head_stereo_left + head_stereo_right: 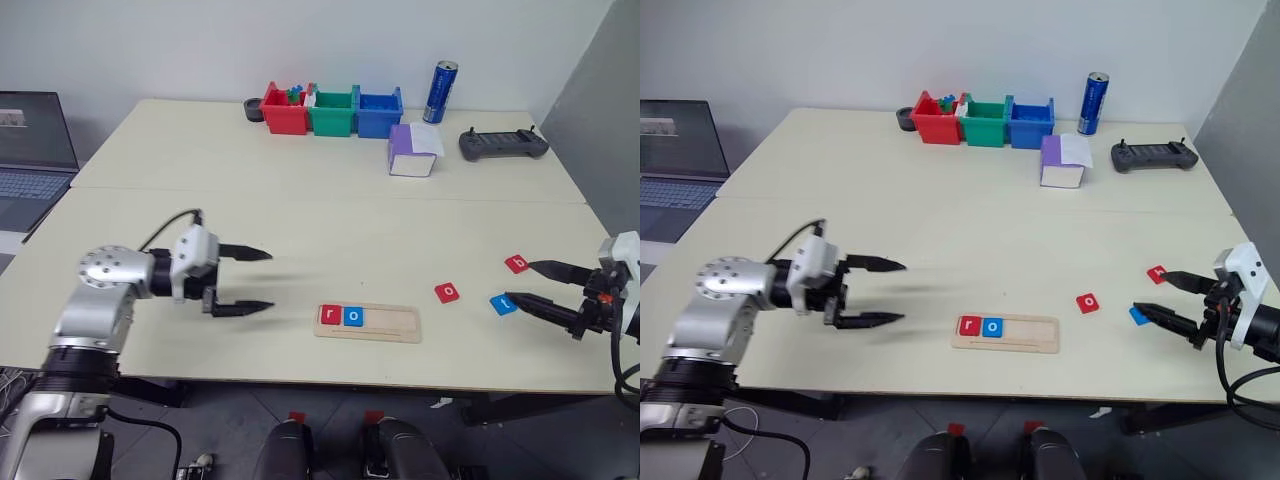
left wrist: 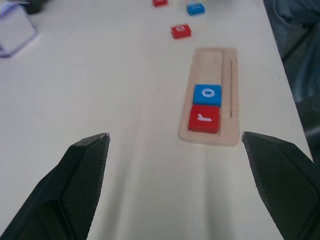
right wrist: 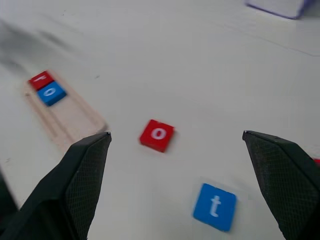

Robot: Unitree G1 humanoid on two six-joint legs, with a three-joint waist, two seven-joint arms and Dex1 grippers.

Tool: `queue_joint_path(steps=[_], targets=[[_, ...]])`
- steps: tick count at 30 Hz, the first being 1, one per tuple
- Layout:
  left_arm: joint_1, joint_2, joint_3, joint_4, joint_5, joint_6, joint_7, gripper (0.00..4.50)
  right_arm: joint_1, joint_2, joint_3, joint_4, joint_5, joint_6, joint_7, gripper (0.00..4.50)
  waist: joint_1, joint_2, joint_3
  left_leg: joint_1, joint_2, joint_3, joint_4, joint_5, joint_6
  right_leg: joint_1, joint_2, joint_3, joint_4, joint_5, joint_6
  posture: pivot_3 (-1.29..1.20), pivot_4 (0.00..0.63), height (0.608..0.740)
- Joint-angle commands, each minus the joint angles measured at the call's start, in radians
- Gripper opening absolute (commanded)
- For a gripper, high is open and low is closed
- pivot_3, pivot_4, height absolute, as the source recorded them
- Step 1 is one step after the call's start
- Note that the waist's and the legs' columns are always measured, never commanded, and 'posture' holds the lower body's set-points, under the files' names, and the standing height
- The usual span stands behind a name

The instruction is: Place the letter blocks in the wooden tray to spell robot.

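Note:
The wooden tray (image 1: 390, 322) lies near the table's front edge. A red r block (image 1: 331, 315) and a blue o block (image 1: 354, 316) sit side by side at its left end. Loose on the table to its right are a red o block (image 1: 447, 292), a blue t block (image 1: 503, 303) and a red b block (image 1: 517, 264). My left gripper (image 1: 271, 280) hovers open and empty left of the tray, pointing toward it. My right gripper (image 1: 525, 281) is open and empty, its fingertips beside the t and b blocks. The right wrist view shows the red o (image 3: 157, 135) and blue t (image 3: 214, 206) between its fingers.
At the table's back stand red (image 1: 285, 110), green (image 1: 332, 112) and blue (image 1: 378, 112) bins, a blue can (image 1: 440, 92), a purple-and-white box (image 1: 412, 150) and a black controller (image 1: 503, 143). A laptop (image 1: 30, 150) sits off the table at far left.

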Motion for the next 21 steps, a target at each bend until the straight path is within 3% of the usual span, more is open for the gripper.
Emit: queue_joint_path(steps=[1,21], targets=[[0.007,-0.018,0.050,-0.017,-0.103,0.042,-0.063,4.47,-0.032,0.000,0.005,0.058,-0.026,-0.048,0.006,4.50,0.000,0.000,0.000,0.000,0.000,0.000,0.000,0.000,0.000,0.000,0.000,0.000,0.000,0.000,0.000,0.00,0.150,0.740],[0.090,0.026,0.025,0.019,-0.110,0.006,-0.156,4.47,-0.146,0.003,0.084,0.215,-0.093,-0.125,0.035,4.50,-0.005,0.001,0.000,0.000,0.000,0.001,0.000,0.000,0.000,0.000,0.000,0.001,0.000,0.000,0.000,0.00,0.150,0.740]])
